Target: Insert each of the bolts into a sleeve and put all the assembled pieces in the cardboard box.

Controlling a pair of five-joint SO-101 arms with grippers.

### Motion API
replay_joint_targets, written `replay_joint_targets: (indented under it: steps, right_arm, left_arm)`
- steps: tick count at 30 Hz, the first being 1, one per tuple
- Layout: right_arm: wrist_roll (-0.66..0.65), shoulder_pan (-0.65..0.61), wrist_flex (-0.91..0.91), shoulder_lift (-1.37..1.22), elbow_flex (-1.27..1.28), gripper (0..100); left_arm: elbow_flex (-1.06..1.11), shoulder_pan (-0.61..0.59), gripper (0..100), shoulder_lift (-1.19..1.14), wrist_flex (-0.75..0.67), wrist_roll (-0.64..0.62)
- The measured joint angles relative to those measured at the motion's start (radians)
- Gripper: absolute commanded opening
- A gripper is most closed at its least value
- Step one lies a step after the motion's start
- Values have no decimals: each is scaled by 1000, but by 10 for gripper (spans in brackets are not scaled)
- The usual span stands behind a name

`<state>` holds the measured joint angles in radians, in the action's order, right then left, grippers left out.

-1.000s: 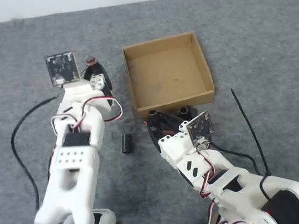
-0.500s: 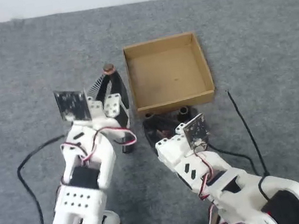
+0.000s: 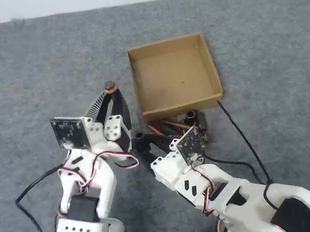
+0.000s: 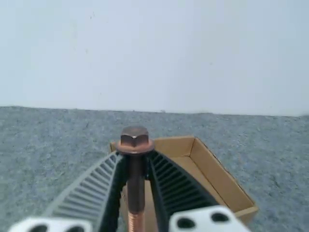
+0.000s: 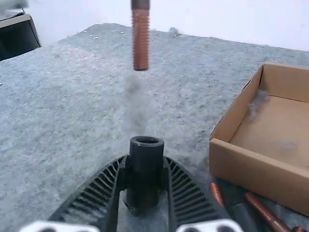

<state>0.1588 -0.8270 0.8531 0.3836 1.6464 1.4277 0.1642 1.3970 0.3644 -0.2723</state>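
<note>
My left gripper [image 3: 111,101] is shut on a copper bolt [image 4: 134,188], head up [image 3: 110,87], held upright above the carpet just left of the cardboard box [image 3: 180,107]. My right gripper [image 3: 145,142] is shut on a black sleeve [image 5: 145,166], which stands upright with its bore facing up. In the right wrist view the bolt's threaded tip [image 5: 140,41] hangs above the sleeve, with a clear gap between them. The box [image 5: 251,164] is open at the top with nothing inside.
Loose copper bolts [image 3: 168,126] and black sleeves [image 3: 191,114] lie on the grey carpet against the box's near wall, just beside my right gripper. A black cable [image 3: 241,135] runs along the right arm. A pale wall [image 4: 154,48] bounds the far side.
The left arm has pulled back from the far left and moved right with the bolt, ending over the sleeve. The right gripper has swung left, uncovering the loose bolts by the box.
</note>
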Motion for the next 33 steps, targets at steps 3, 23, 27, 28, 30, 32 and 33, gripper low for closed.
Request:
replay_joint_targets:
  steps: [3, 23, 27, 28, 30, 32, 33]
  right_arm:
    - [0, 0, 0, 0, 0, 6]
    - [0, 0, 0, 5, 0, 6]
    - [0, 5, 18, 5, 0, 6]
    - [0, 5, 20, 5, 0, 6]
    - [0, 5, 20, 5, 0, 6]
    - [0, 5, 20, 5, 0, 6]
    - [0, 5, 20, 5, 0, 6]
  left_arm:
    - [0, 0, 11, 43, 37, 0]
    - [63, 48, 11, 58, 124, -216]
    - [63, 84, 11, 58, 192, -212]
    - [63, 86, 11, 58, 195, -212]
    - [63, 86, 11, 58, 195, -212]
    - [63, 89, 11, 58, 195, -212]
    - [63, 89, 11, 58, 195, -212]
